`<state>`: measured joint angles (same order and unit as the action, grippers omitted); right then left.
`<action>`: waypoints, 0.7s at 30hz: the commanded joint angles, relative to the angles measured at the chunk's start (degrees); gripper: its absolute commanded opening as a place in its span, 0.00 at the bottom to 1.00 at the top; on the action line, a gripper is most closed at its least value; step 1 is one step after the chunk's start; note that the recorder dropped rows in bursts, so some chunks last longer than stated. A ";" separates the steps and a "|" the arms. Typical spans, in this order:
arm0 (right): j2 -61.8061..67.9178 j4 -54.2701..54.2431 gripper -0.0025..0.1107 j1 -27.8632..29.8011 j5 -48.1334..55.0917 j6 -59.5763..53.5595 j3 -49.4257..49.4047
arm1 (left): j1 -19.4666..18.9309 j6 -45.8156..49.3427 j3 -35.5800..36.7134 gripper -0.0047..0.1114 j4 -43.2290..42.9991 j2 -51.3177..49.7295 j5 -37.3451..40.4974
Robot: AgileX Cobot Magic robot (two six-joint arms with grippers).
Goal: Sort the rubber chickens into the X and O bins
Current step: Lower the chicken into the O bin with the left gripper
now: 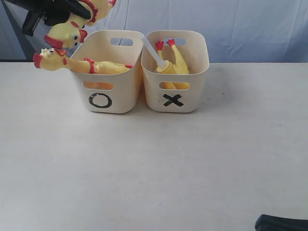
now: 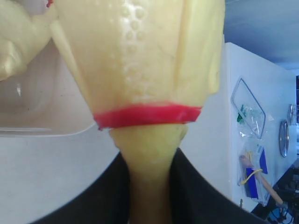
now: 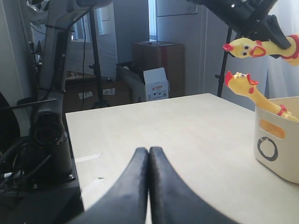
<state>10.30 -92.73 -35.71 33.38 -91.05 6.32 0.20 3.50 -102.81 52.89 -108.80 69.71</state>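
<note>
My left gripper (image 1: 79,13) hangs above the O bin's far left corner, shut on a rubber chicken (image 1: 68,33) whose head droops down. In the left wrist view that chicken's yellow neck (image 2: 149,154) is squeezed between the black jaws of the left gripper (image 2: 149,186), its red band just beyond. A second chicken (image 1: 103,68) lies in the O bin (image 1: 103,103), head sticking out over the left rim. Two more chickens (image 1: 174,63), with a white tube (image 1: 151,48), sit feet up in the X bin (image 1: 192,91). My right gripper (image 3: 148,150) is shut on nothing, high over the table.
The two bins stand side by side at the back middle of the pale table (image 1: 154,163). A bit of the right arm (image 1: 281,223) shows at the front right corner. The right wrist view shows the O bin (image 3: 280,140) at the right edge and an arm base (image 3: 46,135) beside the table.
</note>
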 commanded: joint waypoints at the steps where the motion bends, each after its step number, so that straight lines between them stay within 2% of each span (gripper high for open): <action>1: -0.24 0.15 0.01 0.33 0.00 -0.09 -0.26 | 0.10 -2.11 -1.27 0.04 0.63 0.14 0.25; 8: -0.24 0.15 0.01 0.33 -0.26 -0.09 -0.26 | 3.23 -4.31 -1.27 0.04 -4.10 0.14 0.25; 13: -0.24 0.15 0.01 0.33 -0.48 -0.09 -0.26 | 3.43 -11.06 -1.27 0.04 -6.36 0.14 0.25; 18: -0.24 0.15 0.01 0.33 -0.91 -0.09 -0.26 | 4.24 -14.86 -1.27 0.04 -3.57 0.14 0.25; 21: -0.24 0.15 0.01 0.33 -0.91 -0.09 -0.26 | 5.99 -15.27 -1.27 0.04 -3.66 0.26 -0.99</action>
<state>10.30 -92.64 -35.71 32.92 -91.05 6.32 4.65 -11.19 -103.34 46.98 -108.80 70.40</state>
